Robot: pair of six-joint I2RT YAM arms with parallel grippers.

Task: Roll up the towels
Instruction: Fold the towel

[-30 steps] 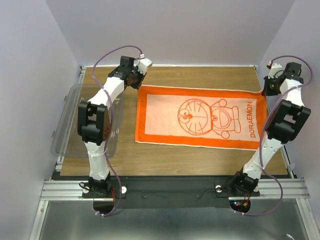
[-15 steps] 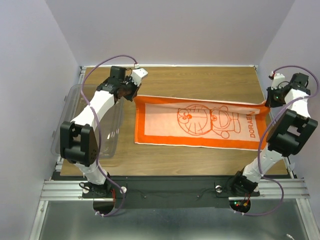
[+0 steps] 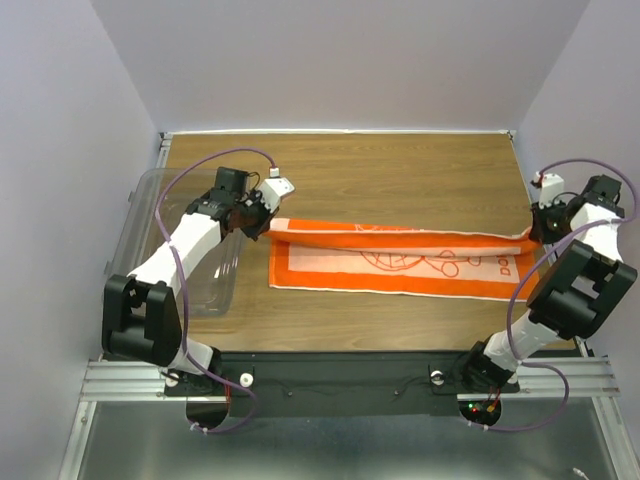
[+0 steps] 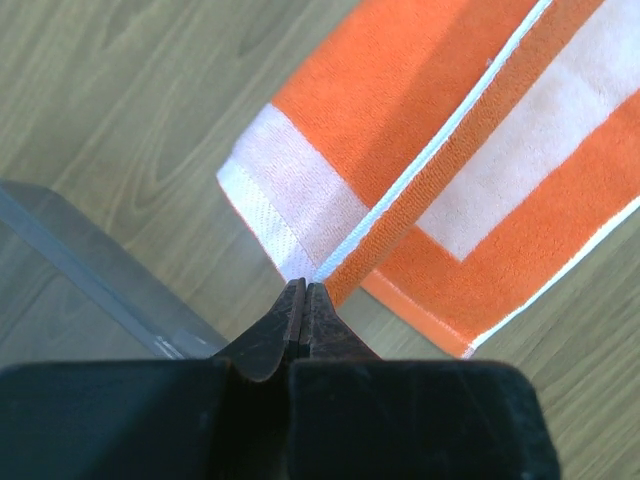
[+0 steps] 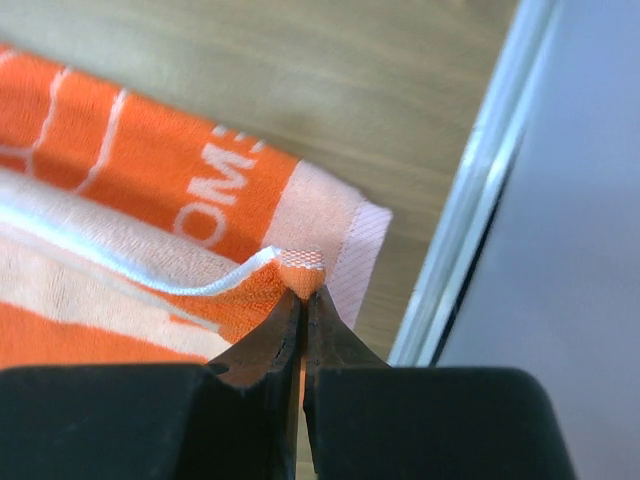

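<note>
The orange towel (image 3: pixel 400 262) lies lengthwise across the wooden table, its far long edge lifted and drawn over toward the near edge, so only a strip of the white printed panel shows. My left gripper (image 3: pixel 268 222) is shut on the towel's far left corner; in the left wrist view the white-hemmed corner of the towel (image 4: pixel 300 215) runs into the closed tips of the left gripper (image 4: pixel 304 285). My right gripper (image 3: pixel 533 232) is shut on the far right corner. The right wrist view shows a pinch of the orange towel (image 5: pixel 150 175) poking out of the right gripper (image 5: pixel 303 292).
A clear plastic tub (image 3: pixel 150 250) stands at the table's left edge, right beside my left arm; its rim (image 4: pixel 90 270) shows in the left wrist view. The metal table rail (image 5: pixel 480 200) and the grey wall run close to my right gripper.
Both grippers have moved toward the near side with the towel's far corners, folding the far long edge over the flat towel. The cat print is now mostly covered.
</note>
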